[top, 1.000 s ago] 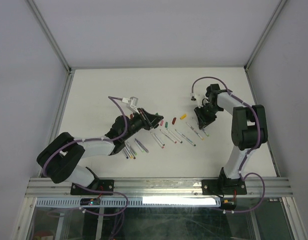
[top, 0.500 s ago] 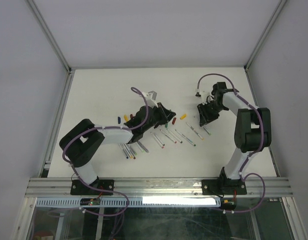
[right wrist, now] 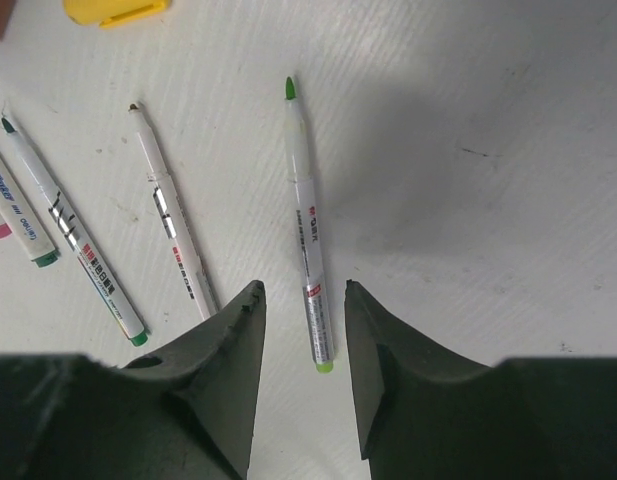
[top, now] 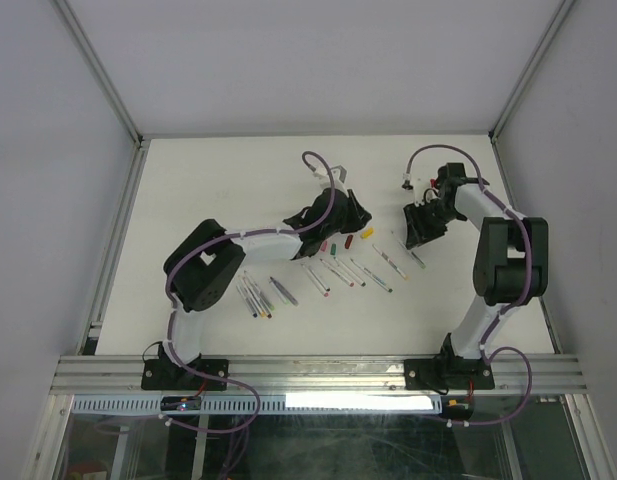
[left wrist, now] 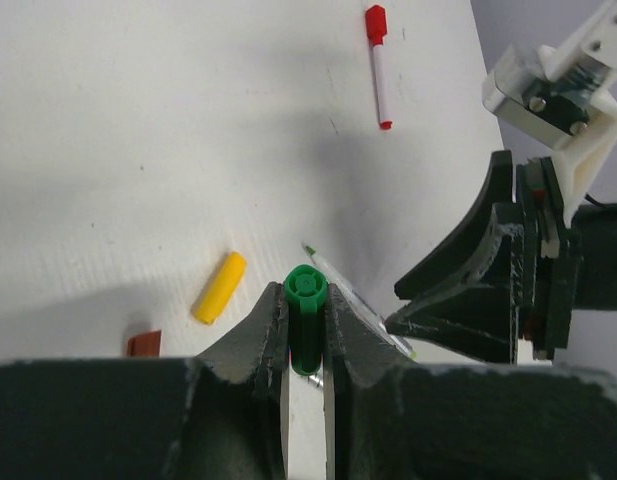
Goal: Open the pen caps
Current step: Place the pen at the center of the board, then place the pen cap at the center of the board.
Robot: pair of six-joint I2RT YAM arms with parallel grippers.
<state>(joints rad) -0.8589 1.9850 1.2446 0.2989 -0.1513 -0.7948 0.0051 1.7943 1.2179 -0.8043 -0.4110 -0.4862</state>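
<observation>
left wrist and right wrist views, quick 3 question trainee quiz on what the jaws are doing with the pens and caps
1. True or false: the left gripper has its jaws shut on a green cap.
2. Pick one: in the right wrist view, what lies on the table between the open jaws of the right gripper? A) a green-tipped pen B) a yellow cap C) nothing
3. Short answer: what colour is the cap on the capped pen at the top of the left wrist view?

Key: 1 true; 2 A; 3 red
</observation>
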